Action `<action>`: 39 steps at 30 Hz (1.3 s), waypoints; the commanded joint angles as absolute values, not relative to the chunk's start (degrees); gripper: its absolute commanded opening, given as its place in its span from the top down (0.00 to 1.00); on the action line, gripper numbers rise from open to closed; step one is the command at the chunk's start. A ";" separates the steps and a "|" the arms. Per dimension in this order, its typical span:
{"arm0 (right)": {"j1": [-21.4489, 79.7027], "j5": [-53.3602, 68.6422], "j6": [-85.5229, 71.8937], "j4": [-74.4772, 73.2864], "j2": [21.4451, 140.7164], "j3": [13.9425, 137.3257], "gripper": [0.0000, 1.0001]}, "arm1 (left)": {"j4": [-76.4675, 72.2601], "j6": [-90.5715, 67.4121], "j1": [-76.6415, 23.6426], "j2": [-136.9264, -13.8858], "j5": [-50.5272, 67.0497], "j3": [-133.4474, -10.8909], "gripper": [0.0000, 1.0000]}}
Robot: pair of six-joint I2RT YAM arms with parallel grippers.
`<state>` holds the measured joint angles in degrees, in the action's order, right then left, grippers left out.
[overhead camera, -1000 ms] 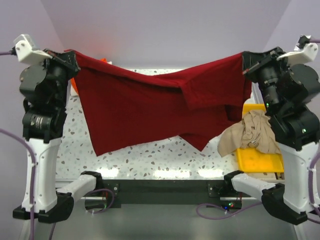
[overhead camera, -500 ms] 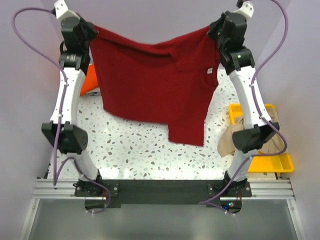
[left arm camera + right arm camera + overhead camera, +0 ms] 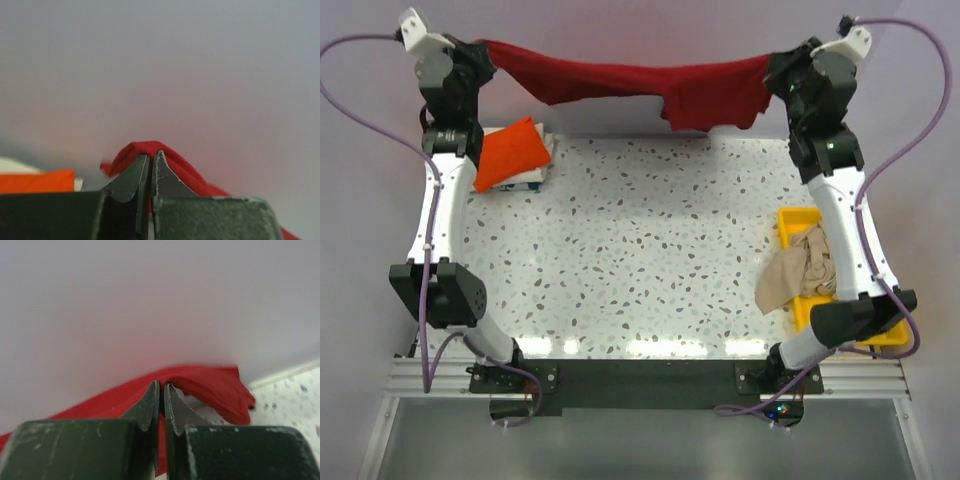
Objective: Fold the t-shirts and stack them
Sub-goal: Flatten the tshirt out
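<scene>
Both arms had reached farther toward the back of the table than a second before, and the dark red t-shirt, which had hung low over the speckled surface, was now drawn up into a shallow, sagging band along the far edge, in front of the pale wall. It spanned the gap between the 2 grippers, with a ragged fold drooping right of its middle. The left gripper was pinched closed on the shirt's left end, and the left wrist view showed its fingers nearly touching with red cloth humped over the tips. The right gripper was clamped the same way on the right end, cloth bunched just past its tips. A folded bright orange t-shirt lay at the far left corner on whitish cloth. At the right edge, a crumpled beige-tan t-shirt spilled over the left rim of a yellow tray.
</scene>
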<state>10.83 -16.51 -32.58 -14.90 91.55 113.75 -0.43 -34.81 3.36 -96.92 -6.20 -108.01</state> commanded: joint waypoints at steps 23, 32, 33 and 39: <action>9.32 -6.07 -37.27 -23.37 77.53 43.16 1.00 | -0.97 -54.32 3.25 -72.52 -6.68 -31.21 1.00; 9.32 -2.29 -37.44 -27.68 66.81 35.07 1.00 | 6.23 -54.05 3.25 -60.48 -11.07 -21.71 1.00; 9.32 -2.89 -37.35 -28.38 65.32 34.98 1.00 | 7.02 -53.88 3.34 -59.77 -11.77 -21.62 1.00; 9.23 -3.34 -35.95 -32.43 61.61 36.03 0.90 | 6.68 -51.59 3.34 -58.62 -11.34 -21.79 1.00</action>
<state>9.41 -3.36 -37.30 -29.17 63.20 35.33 7.29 -53.08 3.25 -58.76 -9.54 -21.63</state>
